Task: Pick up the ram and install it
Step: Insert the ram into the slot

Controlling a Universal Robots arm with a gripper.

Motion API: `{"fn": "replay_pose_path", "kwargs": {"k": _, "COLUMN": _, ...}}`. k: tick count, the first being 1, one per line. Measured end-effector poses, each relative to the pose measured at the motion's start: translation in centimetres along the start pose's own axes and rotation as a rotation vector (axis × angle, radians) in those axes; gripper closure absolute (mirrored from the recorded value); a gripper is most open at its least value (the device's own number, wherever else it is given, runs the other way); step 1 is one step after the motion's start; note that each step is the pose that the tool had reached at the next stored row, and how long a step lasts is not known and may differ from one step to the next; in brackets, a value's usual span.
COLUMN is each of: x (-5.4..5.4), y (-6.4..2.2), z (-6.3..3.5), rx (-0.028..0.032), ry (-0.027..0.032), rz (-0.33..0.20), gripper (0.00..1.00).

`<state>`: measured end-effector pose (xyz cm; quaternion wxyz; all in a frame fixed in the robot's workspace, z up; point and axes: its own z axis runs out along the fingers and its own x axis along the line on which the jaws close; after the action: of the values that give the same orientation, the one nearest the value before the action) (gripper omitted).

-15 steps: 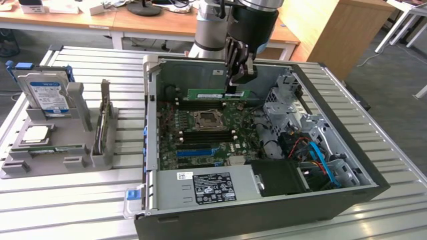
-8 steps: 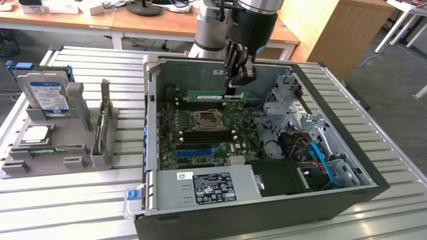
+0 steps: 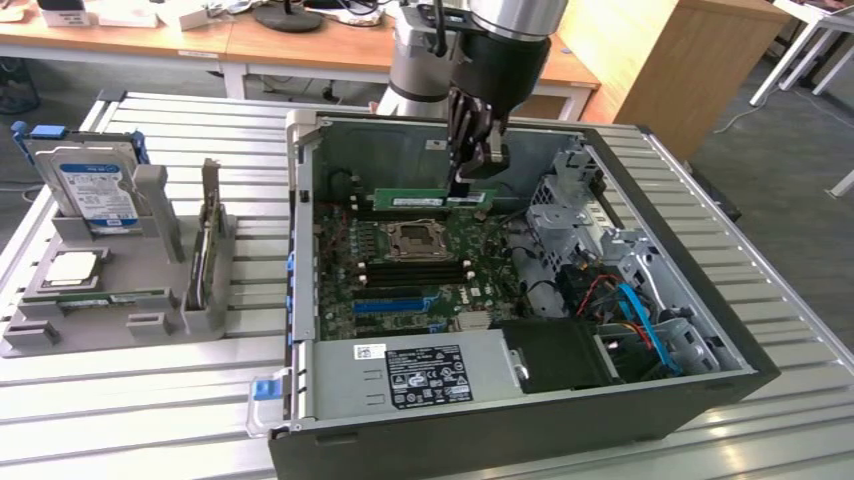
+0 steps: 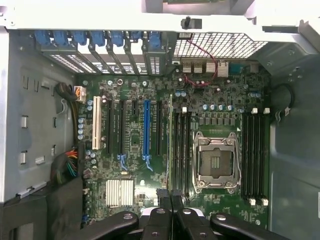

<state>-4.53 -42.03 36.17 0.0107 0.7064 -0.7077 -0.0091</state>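
Observation:
The ram [image 3: 416,199], a long thin green stick, hangs level inside the open computer case [image 3: 534,420], a little above the motherboard [image 3: 441,290]. My gripper [image 3: 463,186] is shut on the stick's end toward the exterior view's right. In the wrist view the ram [image 4: 171,140] is edge-on, a thin green line running out from my shut gripper [image 4: 170,196]. It lies over the black memory slots [image 4: 181,150] beside the CPU socket [image 4: 215,162]. In the exterior view the stick looks to be beyond the socket [image 3: 411,238], but it hangs on the socket's near side.
A grey holder [image 3: 100,330] at the exterior view's left carries a hard drive [image 3: 87,190], an upright dark card [image 3: 207,235] and a CPU [image 3: 70,268]. Inside the case are a power supply [image 3: 414,375], a drive cage [image 3: 577,205], cables [image 3: 627,300] and a blue slot [image 4: 146,127].

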Motion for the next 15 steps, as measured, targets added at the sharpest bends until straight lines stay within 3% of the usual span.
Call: {"fn": "replay_pose_path", "kwargs": {"k": 15, "x": 0.0, "y": -0.05, "z": 1.83, "rx": 0.0, "ry": 0.0001, "rz": 0.0, "gripper": 0.88}}
